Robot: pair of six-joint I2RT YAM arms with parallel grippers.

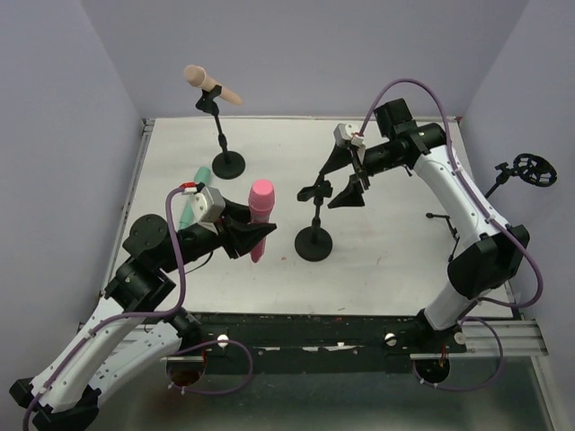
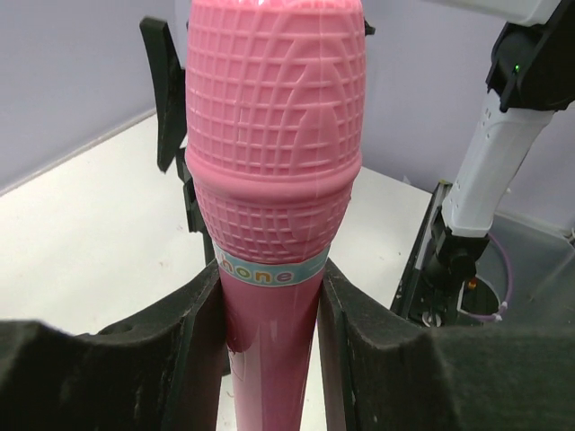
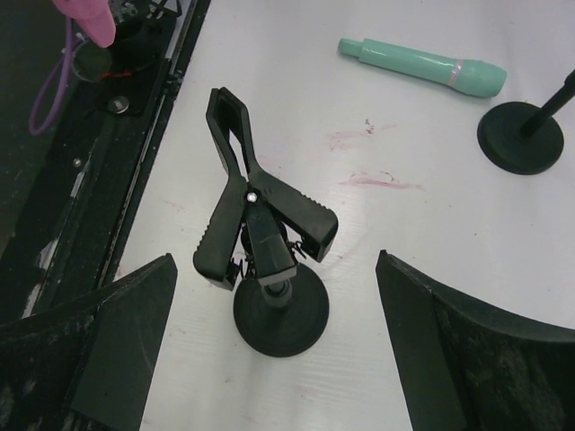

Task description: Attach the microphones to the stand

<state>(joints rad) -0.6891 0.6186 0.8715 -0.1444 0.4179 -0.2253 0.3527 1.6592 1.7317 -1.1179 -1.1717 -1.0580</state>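
Note:
My left gripper [image 1: 254, 235] is shut on the pink microphone [image 1: 260, 215], holding it by the handle with the head up [image 2: 274, 153]. A black clip stand [image 1: 314, 224] stands just right of it, its clamp [image 3: 256, 220] empty; its base [image 3: 280, 310] sits on the table. My right gripper [image 1: 346, 184] is open and empty, hovering above that stand with its fingers [image 3: 99, 341] wide on both sides. The peach-tan microphone [image 1: 211, 85] is clipped in the far stand [image 1: 226, 153]. The mint green microphone [image 3: 422, 67] lies flat on the table, partly hidden behind my left arm in the top view [image 1: 194, 193].
A third black stand with a round ring holder [image 1: 530, 171] stands on the table's right side. The table's front edge and a black rail [image 3: 135, 135] run along the near side. Purple walls enclose the back and sides.

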